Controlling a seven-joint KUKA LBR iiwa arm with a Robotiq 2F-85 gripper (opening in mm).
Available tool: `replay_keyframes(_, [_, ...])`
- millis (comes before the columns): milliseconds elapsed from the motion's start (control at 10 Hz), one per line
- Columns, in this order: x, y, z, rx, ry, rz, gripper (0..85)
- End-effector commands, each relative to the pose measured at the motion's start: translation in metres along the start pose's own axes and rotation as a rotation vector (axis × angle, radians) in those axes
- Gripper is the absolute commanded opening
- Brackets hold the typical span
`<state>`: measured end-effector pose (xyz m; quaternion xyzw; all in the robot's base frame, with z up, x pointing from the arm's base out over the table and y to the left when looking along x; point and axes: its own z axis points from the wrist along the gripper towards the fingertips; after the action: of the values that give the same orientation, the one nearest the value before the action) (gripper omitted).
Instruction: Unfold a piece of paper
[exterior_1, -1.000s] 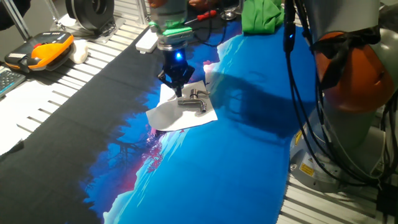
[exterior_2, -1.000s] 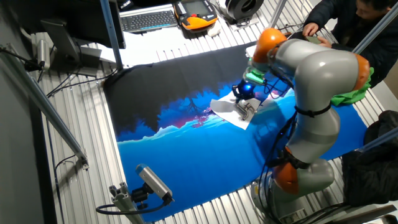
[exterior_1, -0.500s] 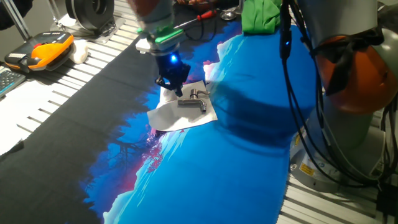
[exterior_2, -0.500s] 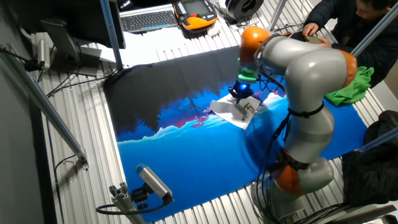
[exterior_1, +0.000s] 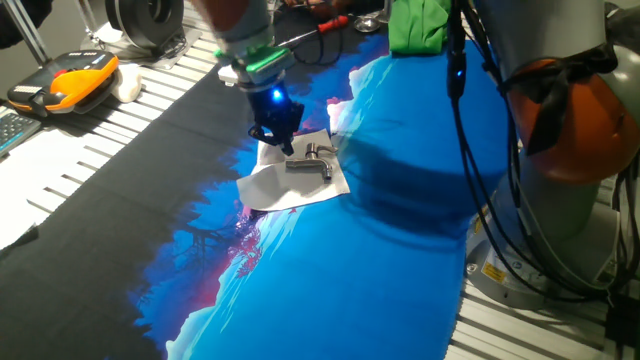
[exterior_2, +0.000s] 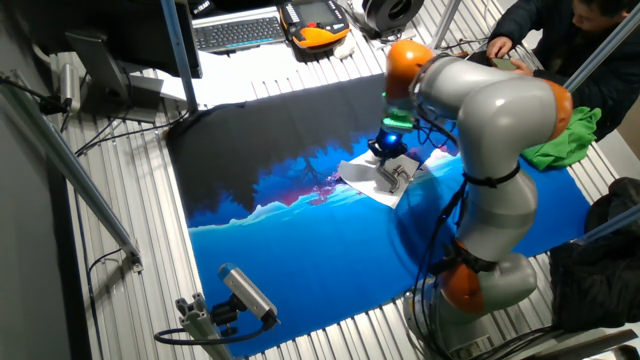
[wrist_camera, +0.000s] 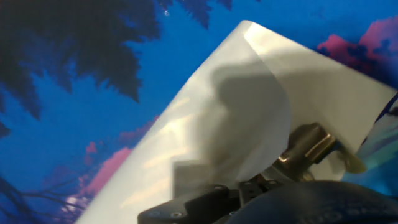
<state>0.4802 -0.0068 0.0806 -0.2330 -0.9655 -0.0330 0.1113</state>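
One fixed view | arm leans in, gripper pointing down at piece of paper edge | grip state unclear

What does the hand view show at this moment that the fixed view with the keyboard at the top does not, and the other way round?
Only the hand view shows the sheet of paper close up, one flap raised and curling with shadow across it, and a metal piece peeking from under its edge. Only the fixed view shows the whole arm, the keyboard, the green cloth and a person's hand at the table's far edge. Both show the paper on the blue patterned mat with the pincer low over it; neither shows whether its fingers are closed.
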Motion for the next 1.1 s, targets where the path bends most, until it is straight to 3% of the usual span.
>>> replay_keyframes(0, [0.000,0.003,0.000,-0.016,-0.004,0.011,0.0])
replay_keyframes(300, [-0.004,0.018,-0.006,-0.084,-0.019,0.087,0.0])
replay_keyframes(600, [-0.012,0.024,-0.009,-0.129,-0.023,0.122,0.0])
replay_keyframes(700, [-0.014,0.027,-0.009,-0.168,-0.032,0.167,0.0])
replay_keyframes(800, [-0.015,0.030,-0.009,-0.183,-0.034,0.186,0.0])
replay_keyframes(1000, [-0.019,0.036,-0.008,-0.176,-0.051,0.203,0.0])
